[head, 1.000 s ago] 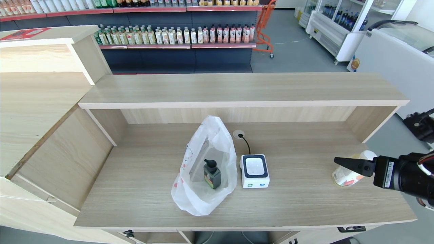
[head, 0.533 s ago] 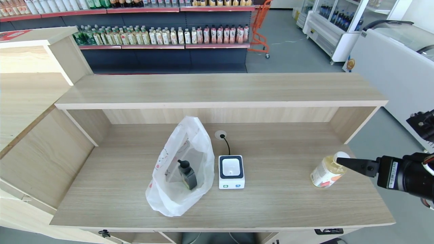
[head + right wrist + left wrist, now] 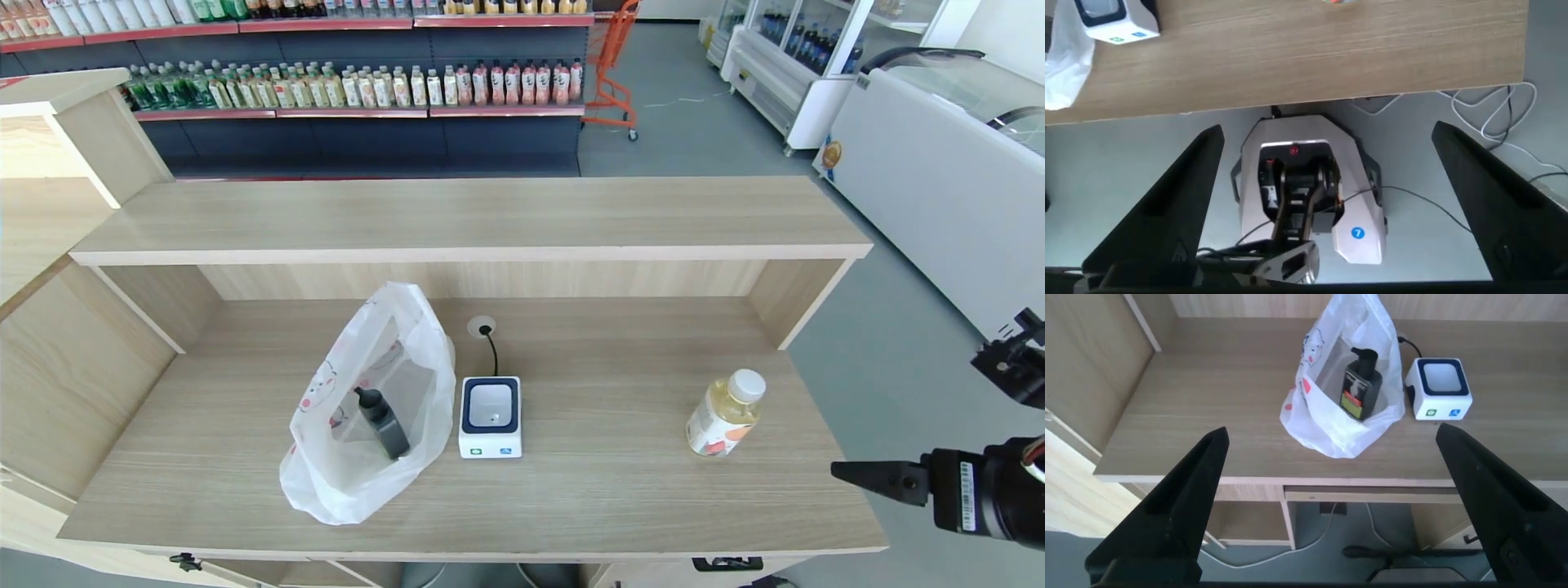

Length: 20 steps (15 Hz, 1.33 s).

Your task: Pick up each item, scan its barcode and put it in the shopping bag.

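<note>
A white plastic shopping bag [image 3: 359, 408] stands open on the wooden counter [image 3: 604, 490], holding a black pump bottle [image 3: 384, 420]. Just right of the bag sits a white barcode scanner [image 3: 490, 415] with a dark window. Farther right stands a yellow drink bottle [image 3: 725, 413] with a white cap. My right gripper [image 3: 865, 474] hangs past the counter's front right corner, apart from the drink bottle; its fingers [image 3: 1180, 204] are spread wide and hold nothing. My left gripper [image 3: 1333, 437] is open too, off the counter's front edge, facing the bag [image 3: 1339, 384] and scanner [image 3: 1439, 388].
A raised wooden ledge [image 3: 457, 220] runs along the back of the counter, with side walls at both ends. The scanner's cable [image 3: 492, 355] leads to a hole in the counter. Shelves of bottles and chest freezers [image 3: 939, 155] stand in the shop behind.
The head camera has moved to the right, so the whole scene sits farther left. My right gripper has drawn back from the drink bottle toward the front right corner. The bottle stays put.
</note>
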Motion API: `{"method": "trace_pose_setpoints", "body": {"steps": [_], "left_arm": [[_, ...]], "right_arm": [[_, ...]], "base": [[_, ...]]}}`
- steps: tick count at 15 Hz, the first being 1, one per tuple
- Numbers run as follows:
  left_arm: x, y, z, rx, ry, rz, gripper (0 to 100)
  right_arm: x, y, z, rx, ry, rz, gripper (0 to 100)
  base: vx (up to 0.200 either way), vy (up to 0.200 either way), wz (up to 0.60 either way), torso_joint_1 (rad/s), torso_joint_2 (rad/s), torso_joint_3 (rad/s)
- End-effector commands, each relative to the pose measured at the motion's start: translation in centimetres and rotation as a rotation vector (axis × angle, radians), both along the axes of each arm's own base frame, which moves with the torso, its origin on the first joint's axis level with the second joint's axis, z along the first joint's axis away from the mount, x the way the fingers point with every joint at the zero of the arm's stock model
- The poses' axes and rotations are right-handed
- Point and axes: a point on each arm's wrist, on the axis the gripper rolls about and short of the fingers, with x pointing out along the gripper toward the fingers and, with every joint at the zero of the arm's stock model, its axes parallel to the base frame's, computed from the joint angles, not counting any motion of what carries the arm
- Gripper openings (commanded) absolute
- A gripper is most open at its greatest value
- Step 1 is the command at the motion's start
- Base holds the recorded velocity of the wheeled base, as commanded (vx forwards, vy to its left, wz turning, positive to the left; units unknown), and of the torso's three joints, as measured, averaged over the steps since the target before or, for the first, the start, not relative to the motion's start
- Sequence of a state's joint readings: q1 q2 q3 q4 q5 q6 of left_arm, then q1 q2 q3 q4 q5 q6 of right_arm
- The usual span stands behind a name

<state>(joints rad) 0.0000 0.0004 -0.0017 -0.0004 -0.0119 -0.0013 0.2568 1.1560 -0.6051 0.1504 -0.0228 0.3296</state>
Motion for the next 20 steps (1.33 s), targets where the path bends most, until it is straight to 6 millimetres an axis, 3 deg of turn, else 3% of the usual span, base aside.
{"method": "trace_pose_setpoints", "body": {"steps": [1,5,10,13,17,20], "left_arm": [[0.0,0.0,0.0,-0.003,-0.001,-0.002,100],[0.0,0.0,0.0,-0.003,-0.001,-0.002,100],[0.0,0.0,0.0,-0.003,-0.001,-0.002,100],[0.0,0.0,0.0,-0.003,-0.001,-0.002,100],[0.0,0.0,0.0,-0.003,-0.001,-0.002,100],[0.0,0.0,0.0,-0.003,-0.001,-0.002,100]], "right_arm": [[0.1,0.0,-0.5,-0.022,0.05,0.004,100],[2.9,0.8,-2.8,-0.129,0.197,-0.007,100],[5.8,2.0,-5.8,-0.197,0.252,0.015,100],[7.0,3.2,-7.4,-0.203,0.185,0.048,100],[9.4,4.4,-11.9,-0.248,0.04,0.118,100],[10.9,4.8,-13.4,-0.237,-0.042,0.116,100]], "base": [[0.0,0.0,0.0,0.0,0.0,0.0],[0.0,0.0,0.0,0.0,0.0,0.0],[0.0,0.0,0.0,0.0,0.0,0.0],[0.0,0.0,0.0,0.0,0.0,0.0],[0.0,0.0,0.0,0.0,0.0,0.0],[0.0,0.0,0.0,0.0,0.0,0.0]]}}
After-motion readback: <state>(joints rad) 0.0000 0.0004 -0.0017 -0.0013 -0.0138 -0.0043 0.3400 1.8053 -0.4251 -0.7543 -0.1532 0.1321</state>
